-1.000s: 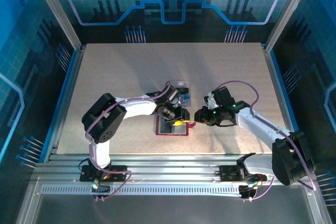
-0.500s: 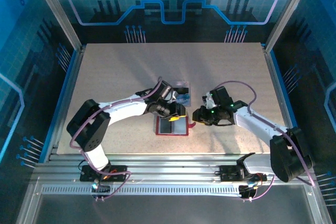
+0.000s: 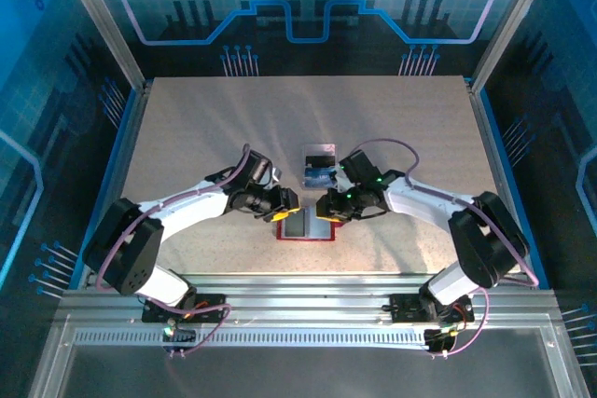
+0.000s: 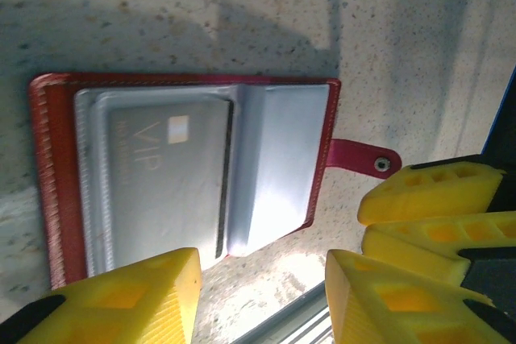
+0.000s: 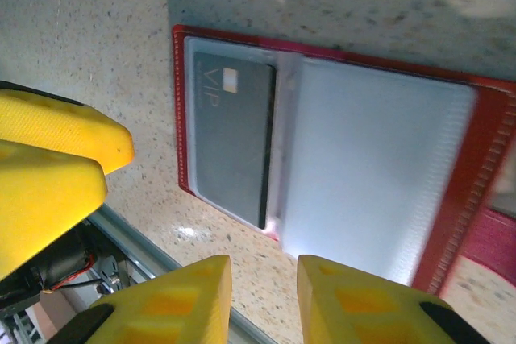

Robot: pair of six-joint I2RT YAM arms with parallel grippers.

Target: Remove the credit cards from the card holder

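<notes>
Top view:
- Small red leather-like folding card holder lies open and flat on the speckled tabletop, at lower centre of the frame.
- Just above it in the frame stands a clear plastic tray with a blue card lying in it.
- Left gripper sits over the holder's upper left corner.
- Right gripper sits over its upper right corner. The two claws are close together.

Left wrist view:
- The holder spans the left and middle of the frame.
- A dark grey card with a pale chip and "VIP" lettering sits inside the clear pocket on the left.
- The pocket to its right looks pale and glares; I cannot tell what it contains.
- The red snap tab sticks out to the right and lies on the table.
- Left yellow fingers are at the bottom edge. They are spread wide with nothing between them and are not touching the holder.

Right wrist view:
- The same grey card is in the left pocket.
- Right yellow fingers are at the bottom edge. A narrow gap separates them and bare table shows through it. They grip nothing.
</notes>
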